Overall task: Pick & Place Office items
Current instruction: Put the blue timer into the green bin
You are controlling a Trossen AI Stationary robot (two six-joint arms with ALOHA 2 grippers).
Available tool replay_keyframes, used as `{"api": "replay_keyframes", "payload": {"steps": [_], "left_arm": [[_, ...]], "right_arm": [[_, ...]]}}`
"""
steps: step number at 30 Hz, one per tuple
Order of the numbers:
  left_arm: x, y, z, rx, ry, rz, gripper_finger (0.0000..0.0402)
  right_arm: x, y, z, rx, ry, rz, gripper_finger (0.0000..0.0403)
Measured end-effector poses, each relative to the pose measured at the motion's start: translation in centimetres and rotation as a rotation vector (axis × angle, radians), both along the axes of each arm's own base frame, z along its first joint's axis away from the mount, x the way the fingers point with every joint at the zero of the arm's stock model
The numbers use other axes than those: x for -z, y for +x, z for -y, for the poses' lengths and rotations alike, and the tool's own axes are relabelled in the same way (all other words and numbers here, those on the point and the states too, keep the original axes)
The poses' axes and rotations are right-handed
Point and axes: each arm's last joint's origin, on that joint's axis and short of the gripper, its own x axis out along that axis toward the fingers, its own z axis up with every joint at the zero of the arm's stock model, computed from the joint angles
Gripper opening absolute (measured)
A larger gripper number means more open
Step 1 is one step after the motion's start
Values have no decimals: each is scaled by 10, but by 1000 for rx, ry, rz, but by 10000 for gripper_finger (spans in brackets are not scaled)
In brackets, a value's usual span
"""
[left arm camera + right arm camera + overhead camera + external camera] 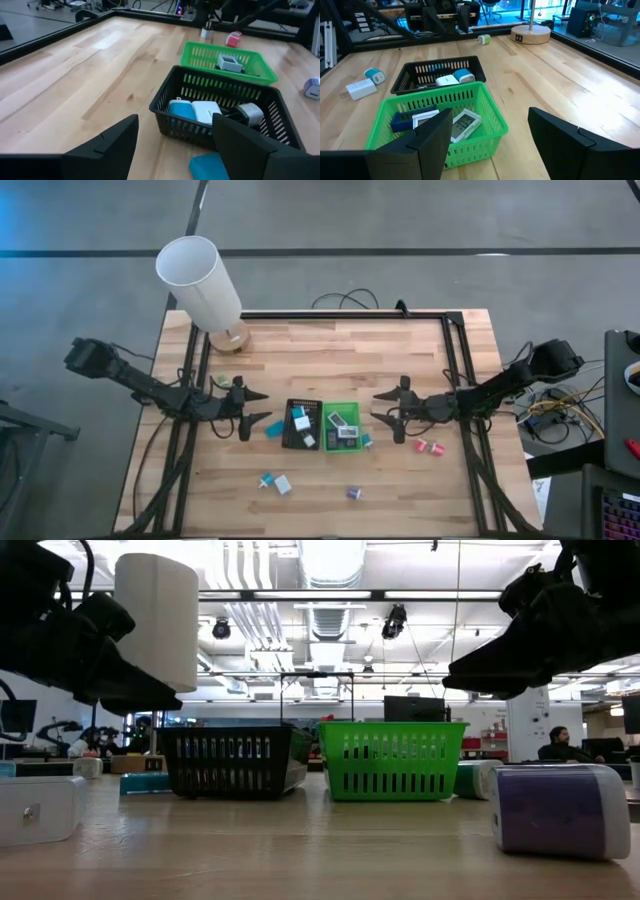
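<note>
Broadly, my worktop (330, 355) carries a black tray (301, 425) and a green tray (340, 426), each already holding office items (464, 121). Both tools hang spread and empty: my right tool (392, 409) beside the green tray, my left tool (255, 408) beside the black. I should descend squarely over the loose teal piece by the black tray next. No legible writing.

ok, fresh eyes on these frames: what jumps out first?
The bright green plastic basket and the black plastic basket sit side by side mid-table, both already holding small items. The left gripper and right gripper hover open on either side of them, empty. The tall white cylinder lamp on its round wooden base stands at the table's far left corner, and loose little pieces lie scattered on the wood, like the two pink ones under the right arm.
</note>
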Motion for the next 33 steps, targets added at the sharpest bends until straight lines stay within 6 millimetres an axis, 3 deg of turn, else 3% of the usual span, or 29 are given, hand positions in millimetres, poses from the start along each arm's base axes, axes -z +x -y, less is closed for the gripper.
{"api": "replay_keyframes", "payload": {"steps": [10, 21, 28, 33], "left_arm": [[1, 0, 0, 8, 0, -5, 257], [2, 0, 6, 122, -230, -14, 257], [0, 8, 10, 118, -324, -132, 257], [-13, 19, 14, 107, -310, -204, 257]], "right_arm": [[-2, 2, 0, 0, 2, 8, 249], [-4, 3, -1, -1, 5, 15, 244], [-4, 3, -1, -3, 11, 16, 242], [-4, 3, -1, -8, 15, 15, 244]]}}
